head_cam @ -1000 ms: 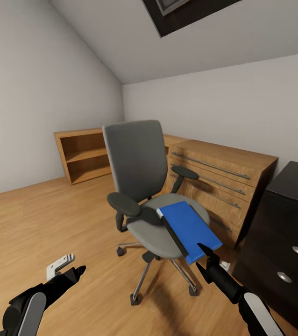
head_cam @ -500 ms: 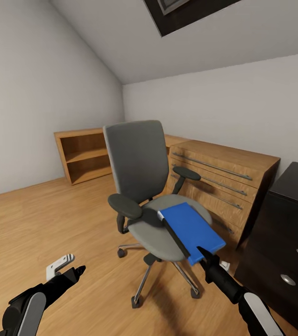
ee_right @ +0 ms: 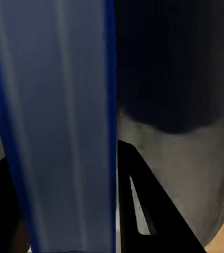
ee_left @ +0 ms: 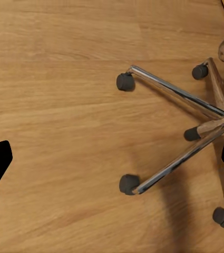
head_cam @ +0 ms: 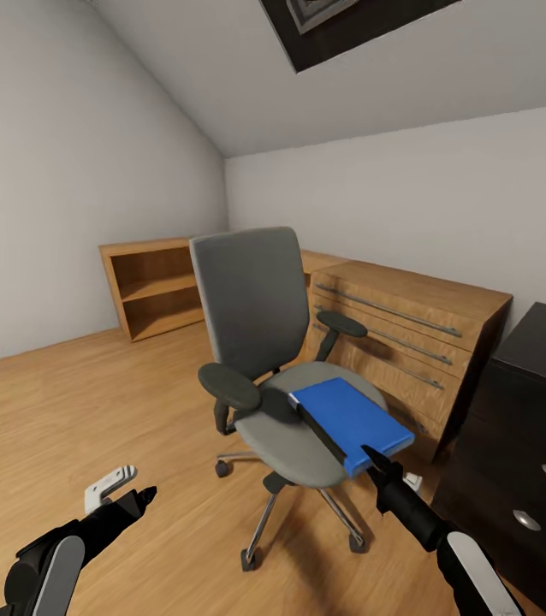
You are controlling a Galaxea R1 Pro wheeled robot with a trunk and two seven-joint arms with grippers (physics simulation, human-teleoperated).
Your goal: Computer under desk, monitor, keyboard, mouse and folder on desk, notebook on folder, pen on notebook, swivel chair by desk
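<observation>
The flat blue plastic folder (head_cam: 352, 421) is being lifted off the grey swivel chair's (head_cam: 281, 411) seat, its near end raised. My right pincer (head_cam: 374, 462) holds that end. I have clamped the edge and begun lifting. My left pincer (head_cam: 146, 494) hangs spread, holding nothing.

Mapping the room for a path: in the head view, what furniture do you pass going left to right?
Bookshelf → swivel chair → wooden dresser → black cabinet.
</observation>
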